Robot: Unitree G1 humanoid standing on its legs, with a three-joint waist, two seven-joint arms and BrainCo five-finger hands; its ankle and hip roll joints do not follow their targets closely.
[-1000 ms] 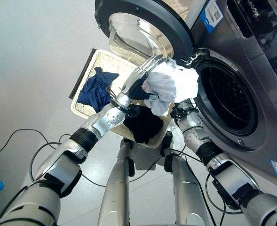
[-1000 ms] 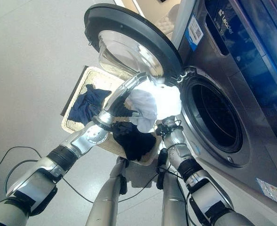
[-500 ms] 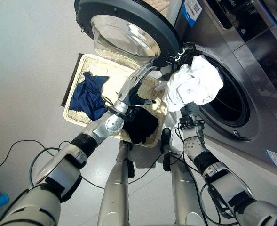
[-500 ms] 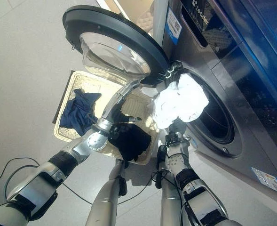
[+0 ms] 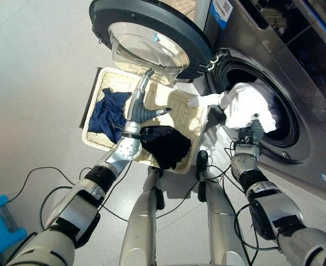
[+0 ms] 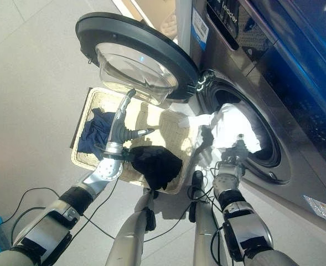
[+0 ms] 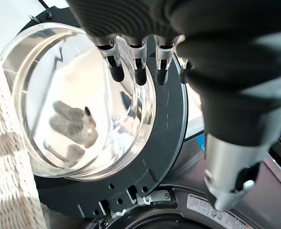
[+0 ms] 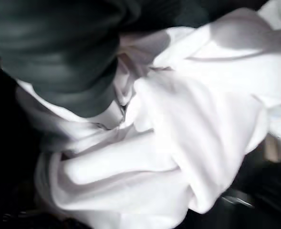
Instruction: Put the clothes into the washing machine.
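The basket [image 5: 185, 105] sits on the floor [image 5: 35, 83] left of the washing machine [image 5: 295, 61], under its swung-out door [image 5: 151, 27]; two garments [image 5: 108, 111] lie inside.

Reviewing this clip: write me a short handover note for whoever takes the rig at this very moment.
Left hand: open, holding nothing, raised over the basket just under the open washer door.
Right hand: at the drum mouth under the white garment; fingers buried in cloth, grip unclear.
White garment: bunched in the drum opening, one end trailing out toward the basket.
Done: nothing fully loaded yet.
Left: push the white garment all the way in, then load the navy garment and the black garment from the basket.
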